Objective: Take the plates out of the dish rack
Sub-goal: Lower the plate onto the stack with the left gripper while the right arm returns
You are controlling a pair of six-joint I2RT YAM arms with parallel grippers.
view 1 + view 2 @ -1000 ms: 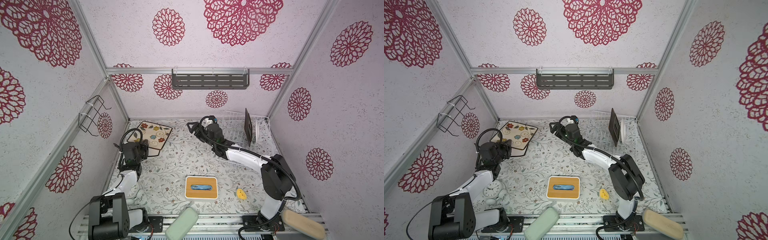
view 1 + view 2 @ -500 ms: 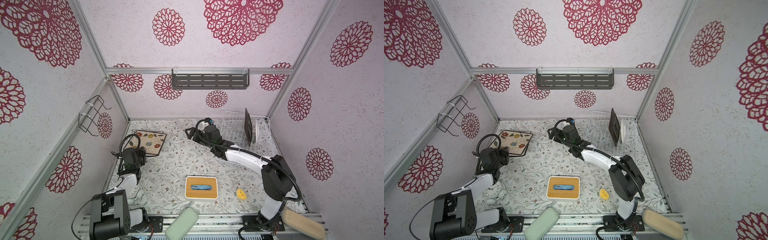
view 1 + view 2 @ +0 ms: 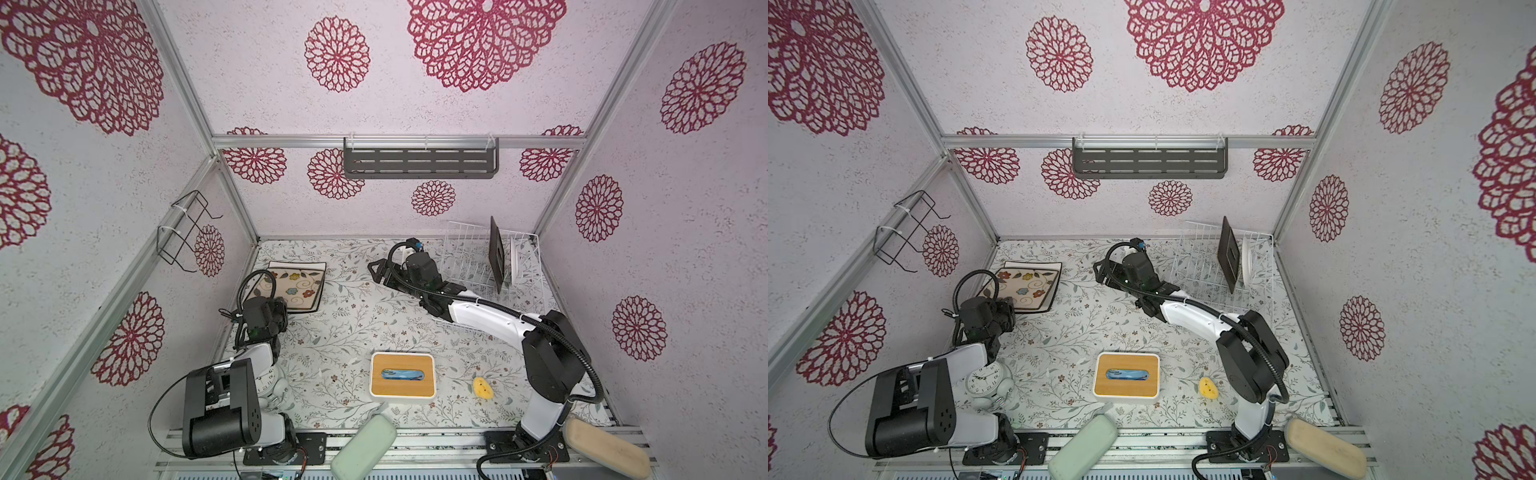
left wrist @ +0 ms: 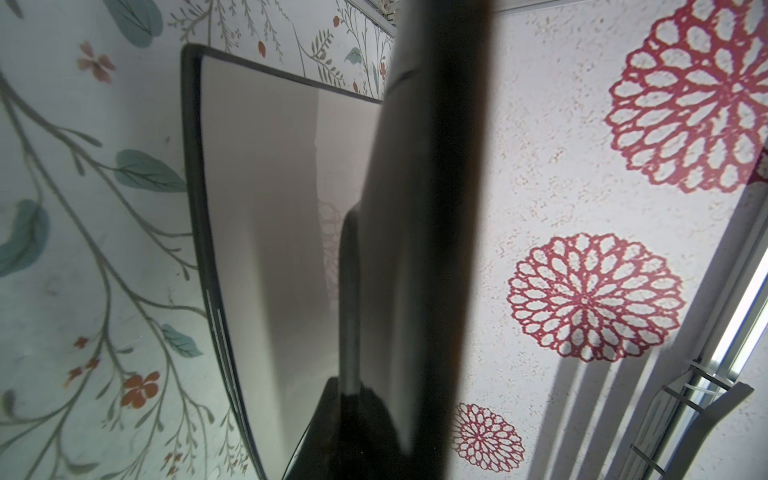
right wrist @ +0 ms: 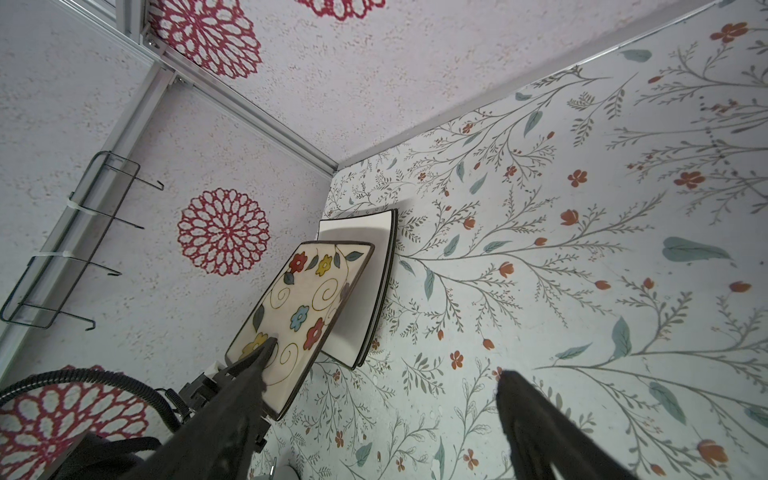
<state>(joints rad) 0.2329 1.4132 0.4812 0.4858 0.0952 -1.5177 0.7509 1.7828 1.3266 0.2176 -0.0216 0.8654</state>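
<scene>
My left gripper [image 3: 277, 309] is shut on the near edge of a cream square plate with painted flowers [image 3: 293, 286], tilted low over a plain cream plate [image 5: 365, 291] lying at the back left. The left wrist view shows the held plate edge-on [image 4: 436, 208] above that lower plate [image 4: 266, 208]. My right gripper [image 3: 380, 272] hangs open and empty at the back centre, left of the white wire dish rack [image 3: 465, 266]. In the rack stand a dark square plate [image 3: 496, 255] and a round white plate [image 3: 514, 259].
A white box with a bamboo top [image 3: 402, 376] and a small yellow thing [image 3: 482, 388] lie near the front. An alarm clock [image 3: 986, 380] stands by the left arm's base. A grey shelf [image 3: 419, 162] and a black wire bracket [image 3: 185, 232] hang on the walls.
The left gripper has brought the flowered plate down and toward the front left, closer to the plate on the table. The right gripper drifted slightly forward, still open.
</scene>
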